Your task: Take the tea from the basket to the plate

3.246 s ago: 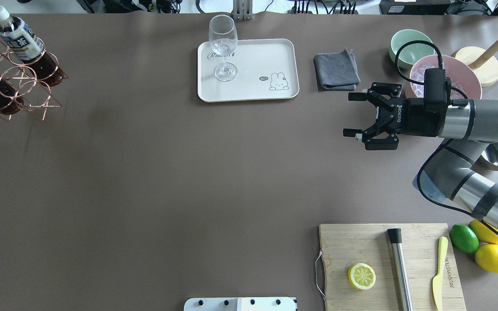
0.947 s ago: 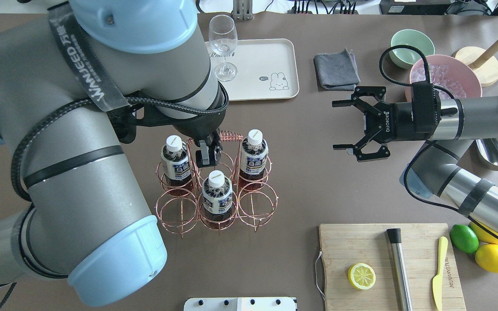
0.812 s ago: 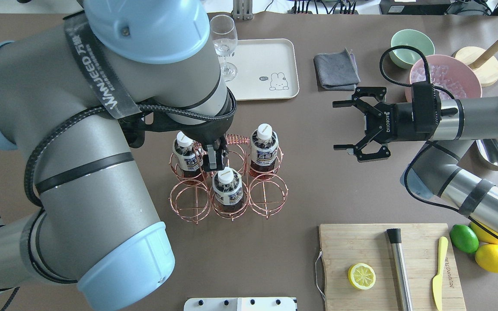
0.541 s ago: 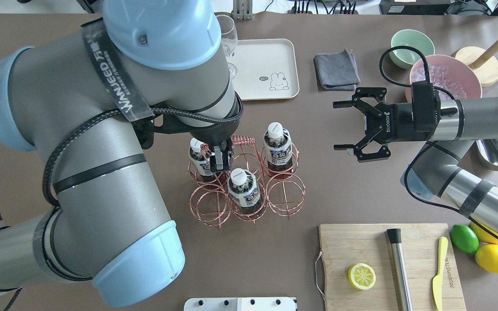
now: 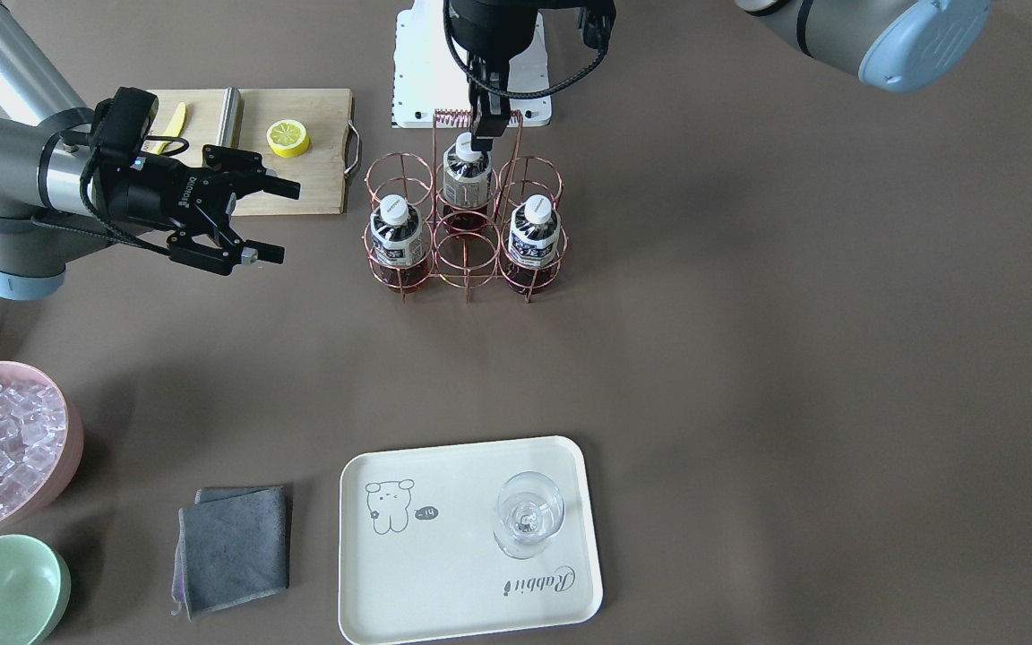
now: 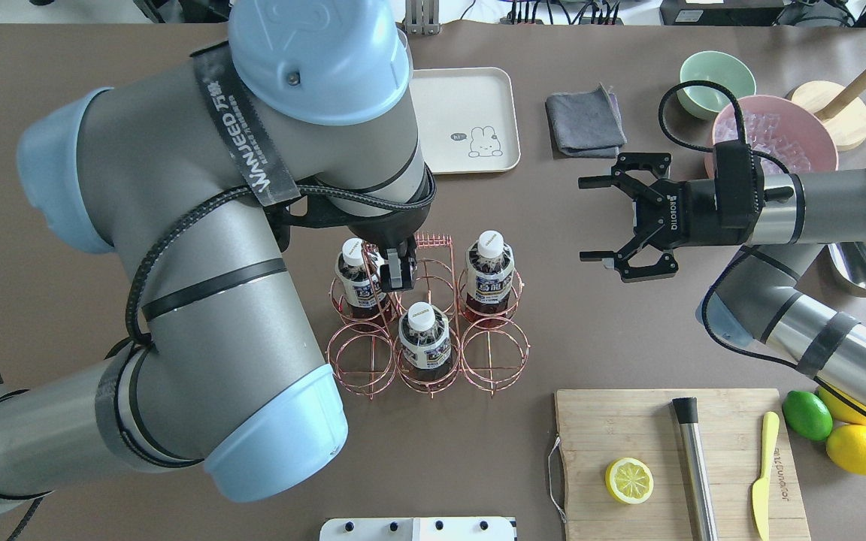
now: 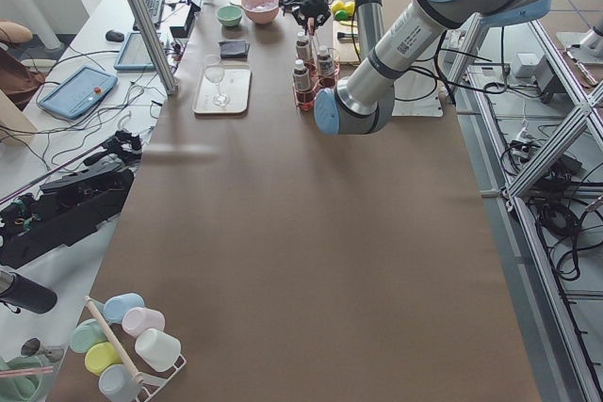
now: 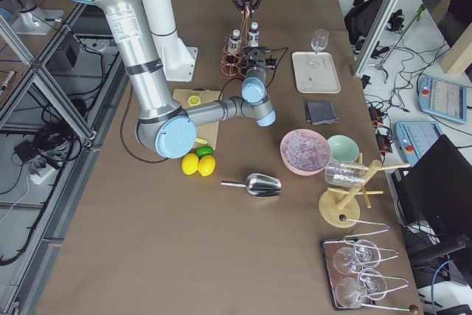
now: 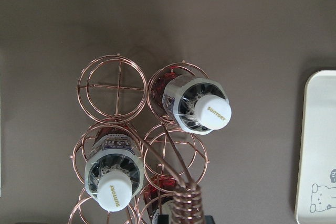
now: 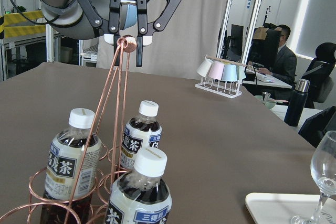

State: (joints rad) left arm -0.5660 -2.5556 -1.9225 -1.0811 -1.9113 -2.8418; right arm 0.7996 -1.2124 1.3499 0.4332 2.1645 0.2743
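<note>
- The small clear bottle of dark tea with a white cap stands upright, long axis vertical, in the far right cell of the rose-gold wire basket at mid-table.
- The left gripper is clamped on the basket's coiled handle, above the bottles.
- The right gripper is free, fingers spread wide and level. The bottle lies to its left, apart.
- The cream rectangular plate lies farther off.

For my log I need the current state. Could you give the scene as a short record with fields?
left gripper: jaws shut on the coiled handle of the basket
right gripper: jaws open, holding nothing, apart from the basket
tea: three bottles upright in basket cells, three cells empty
plate: holds only a glass, no tea yet
</note>
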